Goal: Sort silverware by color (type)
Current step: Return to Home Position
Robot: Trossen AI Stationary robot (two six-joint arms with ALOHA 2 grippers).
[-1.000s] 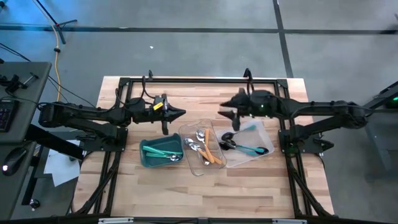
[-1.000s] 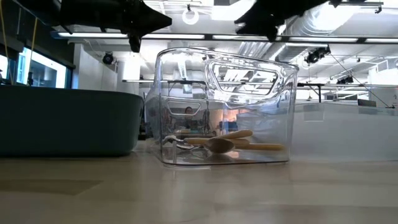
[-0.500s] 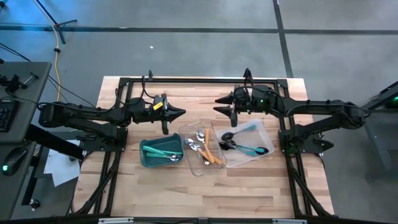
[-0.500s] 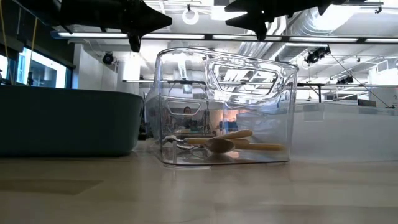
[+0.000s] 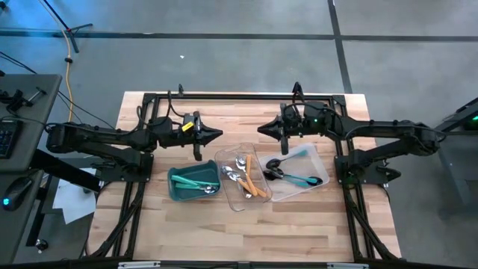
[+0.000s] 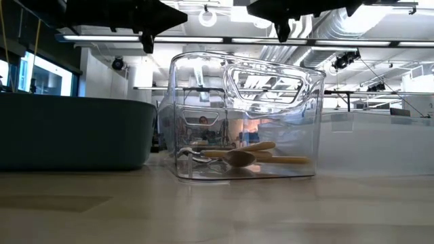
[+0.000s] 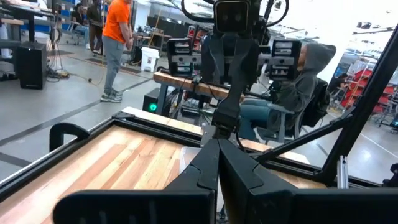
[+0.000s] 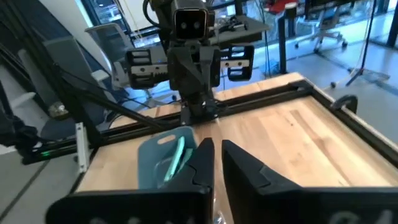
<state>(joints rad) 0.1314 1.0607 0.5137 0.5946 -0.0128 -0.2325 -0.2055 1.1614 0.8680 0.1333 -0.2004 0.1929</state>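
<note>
Across the middle of the table point(image 5: 299, 224), three containers were set in a row running from its left edge toward its right edge, and all the silverware point(image 5: 246, 179) seen was held inside them. Nearest the left edge, a teal bin point(image 5: 173, 193) was filled with teal-handled pieces point(image 5: 196, 181). Just beside it, a clear middle tray point(image 5: 224, 158) was loaded with shiny silver heads on orange handles; in the low view, an orange-handled spoon point(image 6: 237, 157) was seen lying flat on its floor. Touching that tray on the side toward the right edge, a second clear tray point(image 5: 323, 161) was loaded with black-headed pieces point(image 5: 295, 178) on teal handles.

Both arms were held level above the table, on the far-edge side of the containers, tips turned toward each other and kept apart. The left gripper point(image 5: 216, 135) was raised beyond the teal bin, its fingers point(image 7: 199, 177) pressed together on nothing. The right gripper point(image 5: 261, 129) was raised beyond the two clear trays; a narrow gap was seen between its fingers point(image 8: 202, 165), and nothing was held in it.
</note>
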